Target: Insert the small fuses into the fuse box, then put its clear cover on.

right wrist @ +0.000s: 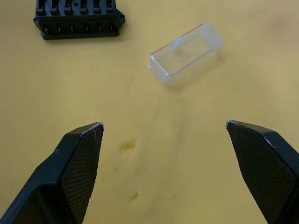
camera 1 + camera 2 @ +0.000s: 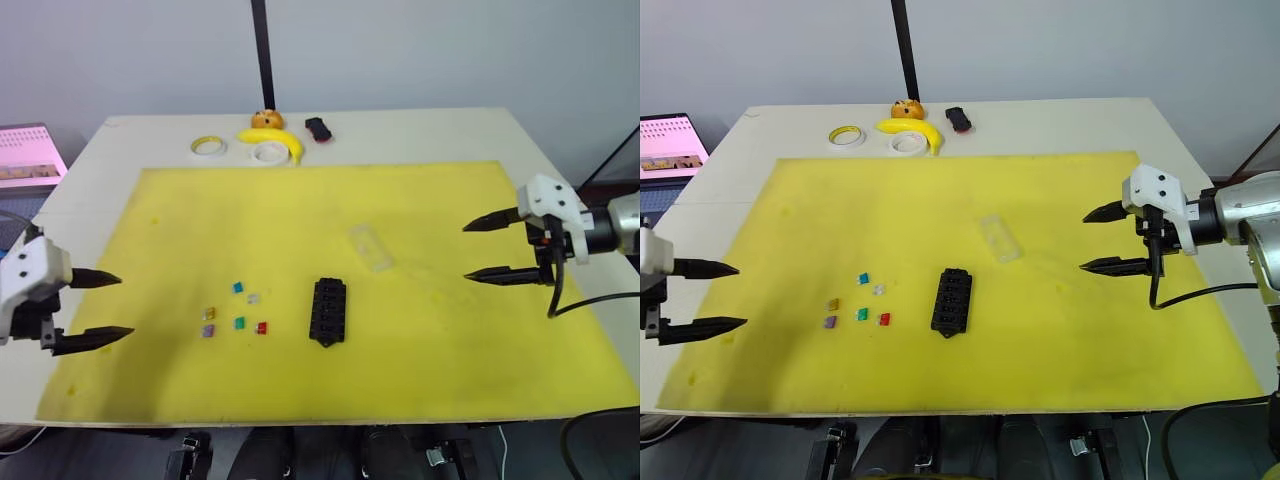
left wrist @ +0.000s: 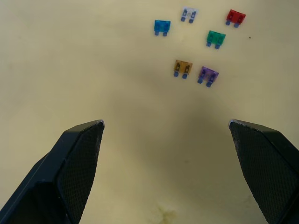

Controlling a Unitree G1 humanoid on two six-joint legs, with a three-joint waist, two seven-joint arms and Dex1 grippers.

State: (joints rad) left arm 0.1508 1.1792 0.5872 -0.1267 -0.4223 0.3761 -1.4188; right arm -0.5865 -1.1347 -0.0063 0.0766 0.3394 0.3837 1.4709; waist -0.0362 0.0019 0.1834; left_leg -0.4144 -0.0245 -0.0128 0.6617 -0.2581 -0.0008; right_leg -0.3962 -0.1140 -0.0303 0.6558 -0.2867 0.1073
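Black fuse box (image 2: 329,311) long axis front-to-back; clear cover (image 2: 369,246) angled.

Left gripper (image 2: 98,310) and right gripper (image 2: 490,249) each carried two tapering black fingers with cross-hatched inner pads (image 3: 79,172), mounted on white angular housings. A black cable looped below the right wrist, behind which sat a silver cylindrical forearm.

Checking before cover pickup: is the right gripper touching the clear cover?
Apart. In the right wrist view, bare mat separates the open right gripper from the clear cover.
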